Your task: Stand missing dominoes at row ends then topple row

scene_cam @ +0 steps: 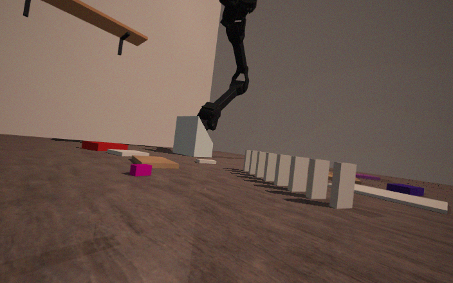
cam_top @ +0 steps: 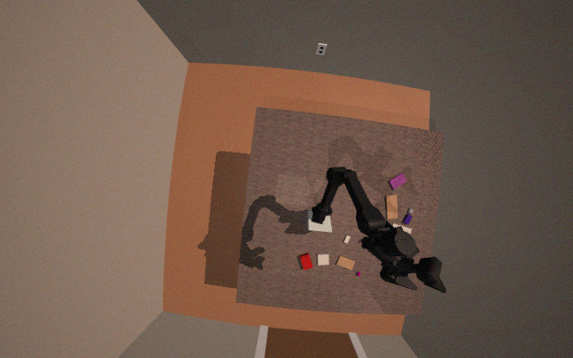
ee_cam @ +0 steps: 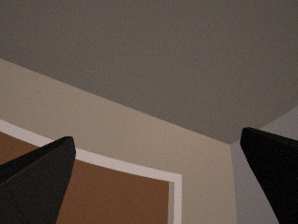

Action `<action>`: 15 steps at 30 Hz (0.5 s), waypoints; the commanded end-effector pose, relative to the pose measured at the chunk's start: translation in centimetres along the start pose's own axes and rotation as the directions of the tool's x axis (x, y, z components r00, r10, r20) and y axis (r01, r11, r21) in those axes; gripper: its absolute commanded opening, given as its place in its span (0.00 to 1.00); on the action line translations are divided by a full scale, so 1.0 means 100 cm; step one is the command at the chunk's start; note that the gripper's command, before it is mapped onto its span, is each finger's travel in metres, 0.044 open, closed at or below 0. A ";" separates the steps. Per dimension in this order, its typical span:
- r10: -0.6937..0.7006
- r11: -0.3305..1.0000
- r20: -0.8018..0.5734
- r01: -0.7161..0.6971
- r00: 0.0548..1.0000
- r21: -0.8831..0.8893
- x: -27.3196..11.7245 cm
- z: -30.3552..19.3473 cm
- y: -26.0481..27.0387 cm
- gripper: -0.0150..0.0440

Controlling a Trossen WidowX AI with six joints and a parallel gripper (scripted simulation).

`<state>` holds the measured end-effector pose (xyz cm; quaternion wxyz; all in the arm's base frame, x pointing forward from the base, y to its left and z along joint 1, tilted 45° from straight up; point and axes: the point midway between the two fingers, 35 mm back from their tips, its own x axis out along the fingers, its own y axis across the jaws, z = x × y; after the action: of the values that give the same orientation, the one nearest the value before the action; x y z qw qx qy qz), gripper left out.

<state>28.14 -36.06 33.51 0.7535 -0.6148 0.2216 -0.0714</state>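
Several pale dominoes stand upright in a row in the exterior view, from the far end domino (scene_cam: 247, 161) to the near end domino (scene_cam: 343, 185). In the top view the arm hides the row. A small pale domino-like block (cam_top: 347, 239) (scene_cam: 206, 161) lies flat on the table, apart from the row, on the side toward the arm's base. My gripper (cam_top: 430, 290) (ee_cam: 161, 141) is open and empty, its fingers wide apart. It is raised high, above the frame of the exterior view, and the wrist view shows only walls and a brown framed panel.
A pale wedge-shaped block (cam_top: 320, 224) (scene_cam: 188, 136) stands at the arm's base. Flat on the table lie a red block (cam_top: 306, 261), a white square (cam_top: 322, 259), tan blocks (cam_top: 345, 263) (cam_top: 391, 207), a magenta cube (cam_top: 358, 274), a purple block (cam_top: 397, 181) and a dark purple block (cam_top: 408, 219).
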 end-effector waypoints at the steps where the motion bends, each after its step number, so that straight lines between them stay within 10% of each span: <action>1: 0.154 0.986 0.049 -0.157 0.987 0.052 0.033 0.009 0.057 1.00; 15: 0.604 0.767 0.260 -0.639 0.753 0.067 0.077 0.075 0.235 1.00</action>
<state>34.15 -29.33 14.65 0.8022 -0.4850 0.3024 0.1724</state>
